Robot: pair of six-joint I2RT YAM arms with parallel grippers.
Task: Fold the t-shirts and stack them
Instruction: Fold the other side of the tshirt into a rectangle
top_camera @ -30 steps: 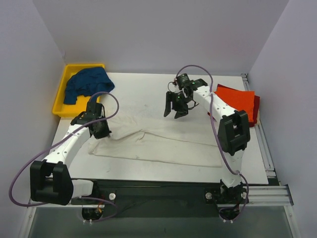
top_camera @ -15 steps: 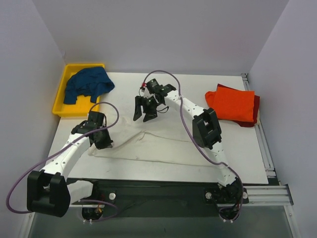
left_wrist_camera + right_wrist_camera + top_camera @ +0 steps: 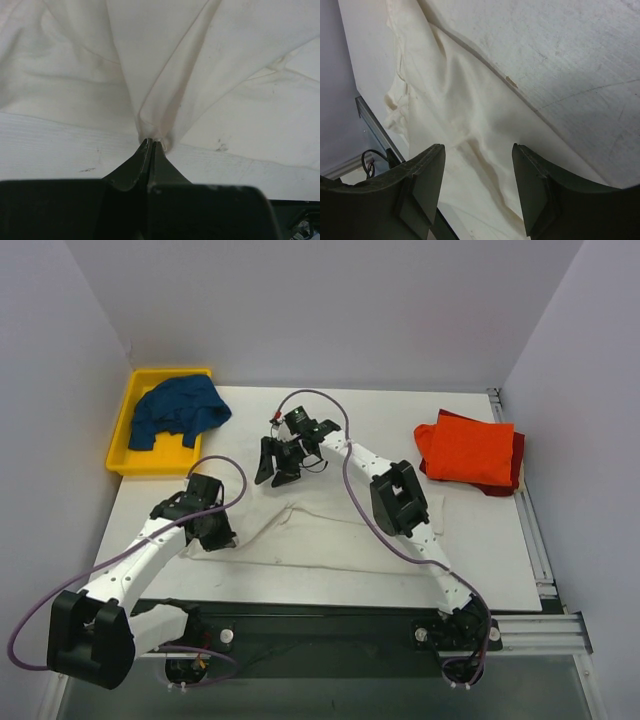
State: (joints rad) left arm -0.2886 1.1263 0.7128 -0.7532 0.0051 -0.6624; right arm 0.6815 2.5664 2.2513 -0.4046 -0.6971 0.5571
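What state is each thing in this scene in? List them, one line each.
off-white t-shirt, spread on the table, bunched where it is pinched.
left fingers, shut on the off-white t-shirt.
right fingers, open above the off-white t-shirt, holding nothing.
orange-red t-shirt, folded, lying on the dark red one.
dark red t-shirt, folded, underneath.
dark blue t-shirt, crumpled in the yellow bin.

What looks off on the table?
The dark blue t-shirt lies crumpled in the yellow bin, spilling over its rim. The off-white t-shirt is bunched where the jaws of the left gripper pinch it. Nothing damaged.
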